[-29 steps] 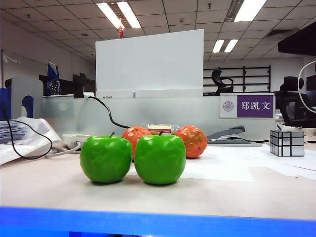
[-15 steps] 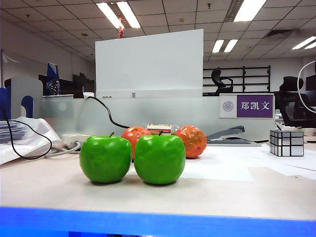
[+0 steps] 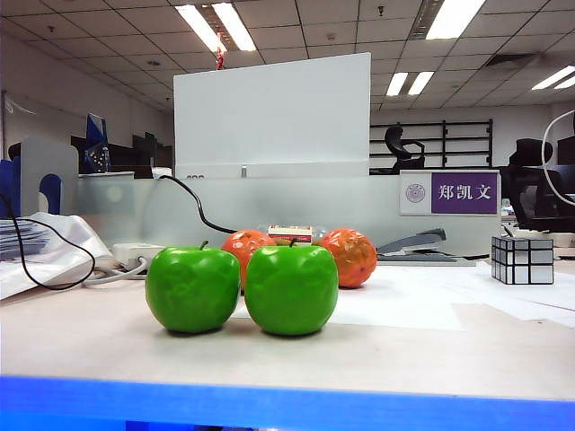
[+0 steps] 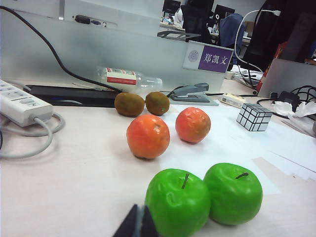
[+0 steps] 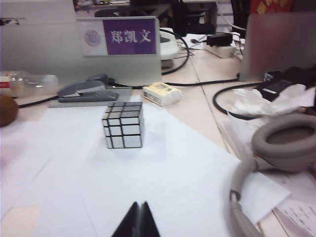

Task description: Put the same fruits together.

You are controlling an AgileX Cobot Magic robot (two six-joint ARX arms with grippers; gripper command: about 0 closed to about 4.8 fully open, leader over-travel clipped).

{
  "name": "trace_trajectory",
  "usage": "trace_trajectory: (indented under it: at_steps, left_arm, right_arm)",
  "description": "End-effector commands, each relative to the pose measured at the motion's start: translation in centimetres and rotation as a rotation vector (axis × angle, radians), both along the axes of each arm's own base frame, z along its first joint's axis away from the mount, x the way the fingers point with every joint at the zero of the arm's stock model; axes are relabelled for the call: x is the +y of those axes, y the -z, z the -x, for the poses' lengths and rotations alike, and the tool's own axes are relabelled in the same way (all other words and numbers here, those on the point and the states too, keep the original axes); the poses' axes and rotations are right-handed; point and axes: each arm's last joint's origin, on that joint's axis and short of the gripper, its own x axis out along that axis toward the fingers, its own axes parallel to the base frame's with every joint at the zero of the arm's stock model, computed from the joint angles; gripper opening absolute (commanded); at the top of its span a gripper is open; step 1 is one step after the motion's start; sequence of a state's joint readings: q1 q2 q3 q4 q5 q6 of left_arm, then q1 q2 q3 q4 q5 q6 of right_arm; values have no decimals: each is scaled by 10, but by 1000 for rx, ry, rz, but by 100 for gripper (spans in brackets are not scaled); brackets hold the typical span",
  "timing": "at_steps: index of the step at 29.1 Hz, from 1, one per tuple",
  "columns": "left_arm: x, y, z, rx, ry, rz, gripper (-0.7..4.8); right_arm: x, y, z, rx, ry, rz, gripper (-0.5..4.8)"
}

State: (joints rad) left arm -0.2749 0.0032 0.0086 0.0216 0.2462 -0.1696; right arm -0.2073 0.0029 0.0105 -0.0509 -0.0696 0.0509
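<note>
Two green apples (image 3: 193, 289) (image 3: 291, 289) stand side by side, touching, near the table's front. Behind them are two orange-red fruits (image 3: 244, 250) (image 3: 350, 257), a little apart. In the left wrist view the apples (image 4: 178, 202) (image 4: 233, 193) are nearest, then the orange-red fruits (image 4: 147, 137) (image 4: 193, 125), then two brown kiwis (image 4: 129, 104) (image 4: 157, 102) close together. My left gripper (image 4: 138, 222) is shut and empty, above the table, short of the nearer apple. My right gripper (image 5: 139, 219) is shut and empty over white paper, far from the fruits. Neither gripper shows in the exterior view.
A silver mirror cube (image 5: 123, 125) sits on the paper ahead of the right gripper. Grey headphones (image 5: 281, 148) lie to its side. A stapler (image 4: 192, 93), a lying bottle (image 4: 126, 78) and a purple name plate (image 4: 208, 58) line the back. A power strip (image 4: 22, 102) and cable lie beside the fruits.
A dark shape at the top right edge of the exterior view one second ago has gone from the frame. The fruits have not moved.
</note>
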Motion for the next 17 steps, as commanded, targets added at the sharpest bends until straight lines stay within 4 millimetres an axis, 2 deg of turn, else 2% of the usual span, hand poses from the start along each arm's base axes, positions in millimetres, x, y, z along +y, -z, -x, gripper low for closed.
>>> trace_trajectory:
  at_steps: [1,17]
  left_arm:
    - [0,-1,0,-13,4,-1,-5]
    - [0,-1,0,-13,4,-1,-5]
  right_arm:
    - [-1,2,0,4,46,6,-5]
    - [6,3,-1,6,-35,7,-5]
